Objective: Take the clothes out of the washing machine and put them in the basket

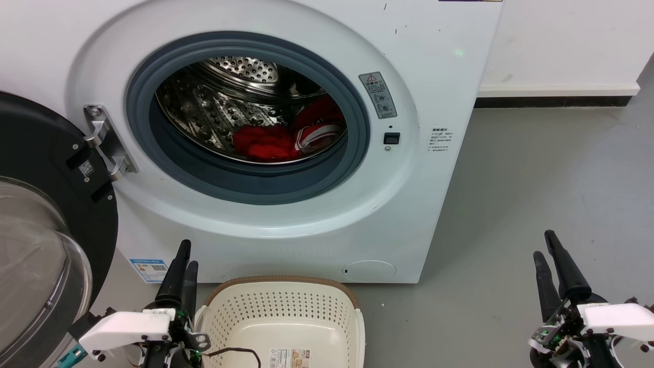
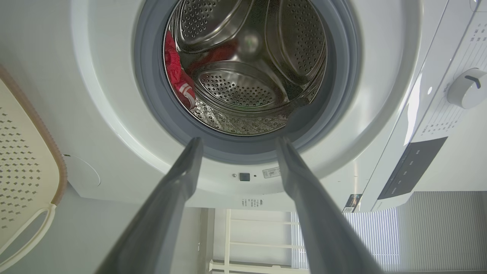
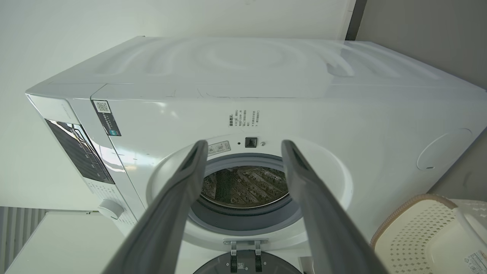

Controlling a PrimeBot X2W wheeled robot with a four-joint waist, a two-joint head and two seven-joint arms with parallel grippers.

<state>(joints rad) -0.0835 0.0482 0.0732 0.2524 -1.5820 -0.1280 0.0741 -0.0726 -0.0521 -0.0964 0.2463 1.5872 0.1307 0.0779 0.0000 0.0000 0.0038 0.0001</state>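
Dark fingers of the left gripper [image 1: 185,258] are held apart, low before the washing machine [image 1: 434,76]. The basket [image 1: 286,280] is set at its foot; the clothes [image 1: 286,135] lie in its drum. The right gripper [image 1: 544,245], likewise spread, is parked beyond its right side. Retrieval is judged unstarted: a reach through the porthole is required.

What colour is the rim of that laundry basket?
The rim is brown, on a cream-white basket; clearest in the head view.

Large white washing machine [image 1: 449,76]: smooth glossy casing seen. Perforated round drum [image 1: 204,122]: polished steel, mirror-bright. Bright red clothes bundle [image 1: 263,143]: soft fuzzy cloth. Cream-white perforated basket [image 1: 286,306]: matt plastic. Black-framed round door [image 1: 30,245]: clear glossy glass.
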